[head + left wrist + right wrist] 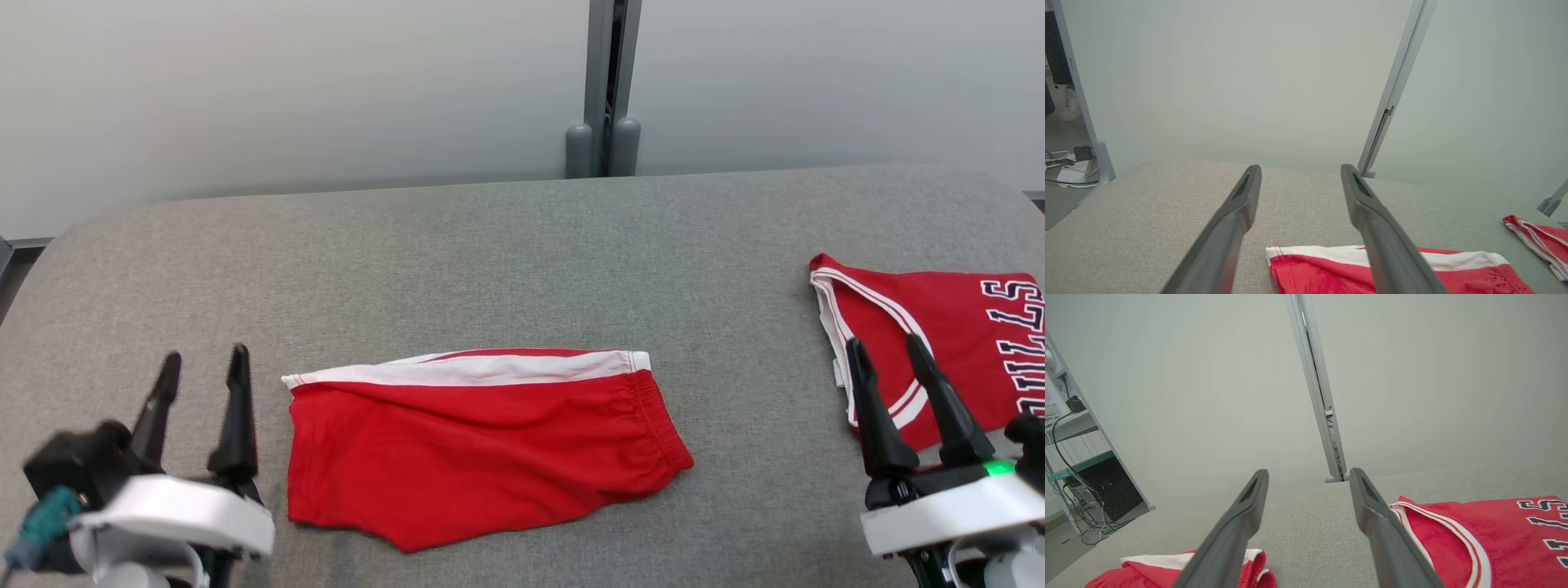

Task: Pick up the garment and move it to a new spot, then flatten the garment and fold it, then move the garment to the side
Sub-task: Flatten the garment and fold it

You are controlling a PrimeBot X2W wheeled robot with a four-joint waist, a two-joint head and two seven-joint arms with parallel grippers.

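**Red shorts lie crosswise at mid-table, both grippers wide and empty**

The red fabric shorts with a white side stripe (482, 449) lie flat on the grey cloth-covered table (490, 261), near its middle and a little toward the robot's edge. Their long axis runs left to right across the table. The gathered waist end points to the robot's right and the straight leg hem to its left. The white stripe runs along the far edge, and the near edge sags into a shallow curve.

The left gripper (206, 356) hovers just left of the leg hem, apart from the cloth. Its two dark fingers are spread wide with nothing between them. In the left wrist view the same gripper (1301, 167) looks over the stripe end of the shorts (1323, 273).

The right gripper (885, 343) is likewise spread wide and empty. It stands over the near corner of a folded red jersey with white trim and dark lettering (947, 343), which lies at the table's right edge, well apart from the shorts. The fingers do not touch the jersey. The right wrist view shows this gripper (1309, 471) between the jersey (1494, 539) and the shorts (1139, 573).
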